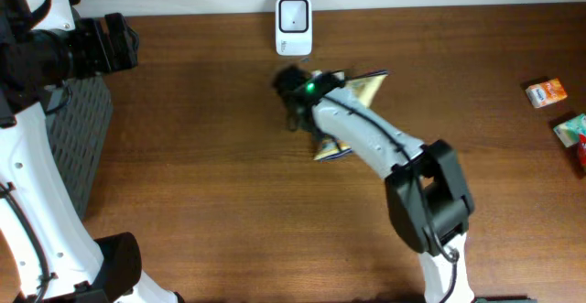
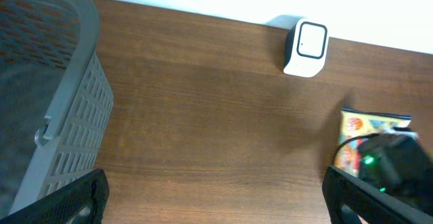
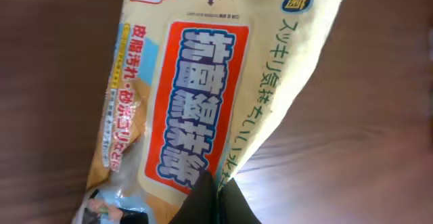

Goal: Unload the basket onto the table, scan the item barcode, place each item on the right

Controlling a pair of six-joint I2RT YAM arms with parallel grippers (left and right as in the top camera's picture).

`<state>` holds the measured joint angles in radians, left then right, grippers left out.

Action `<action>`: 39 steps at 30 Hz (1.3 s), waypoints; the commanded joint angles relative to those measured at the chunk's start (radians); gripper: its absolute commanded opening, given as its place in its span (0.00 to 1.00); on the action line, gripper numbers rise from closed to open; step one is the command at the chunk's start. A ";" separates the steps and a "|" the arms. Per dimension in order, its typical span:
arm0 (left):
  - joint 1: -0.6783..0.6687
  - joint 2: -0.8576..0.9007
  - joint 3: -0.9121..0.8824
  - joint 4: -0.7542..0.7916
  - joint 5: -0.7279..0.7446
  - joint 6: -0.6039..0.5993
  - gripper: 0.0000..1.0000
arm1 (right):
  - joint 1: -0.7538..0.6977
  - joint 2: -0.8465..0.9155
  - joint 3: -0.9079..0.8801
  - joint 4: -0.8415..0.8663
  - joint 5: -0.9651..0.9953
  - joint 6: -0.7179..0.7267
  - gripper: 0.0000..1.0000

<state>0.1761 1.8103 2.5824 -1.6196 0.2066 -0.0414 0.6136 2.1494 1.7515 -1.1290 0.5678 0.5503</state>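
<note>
Brown wood-grain counter. Grey slotted basket at its left edge, with ribbed wall and dark inside. Far right: small orange box lying flat. Near it, toward the front, a green-and-red pack — cut off by the frame edge, not touching the box.

- A brown wooden table is seen from above.
- A white barcode scanner is stood at its far edge, near the middle.
- A grey slatted basket is placed at the left.
- A yellow printed packet is found nearer than the scanner; contact with the wood cannot be told.
- A small orange box and a green package are laid at the right edge, close together.
</note>
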 commanded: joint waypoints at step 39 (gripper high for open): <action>0.002 -0.004 0.004 0.002 0.007 0.012 0.99 | -0.142 0.260 0.557 -0.075 -1.236 -0.262 0.04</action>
<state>0.1764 1.8103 2.5824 -1.6203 0.2066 -0.0414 0.5320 2.4229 2.2848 -1.2057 -0.1997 0.4419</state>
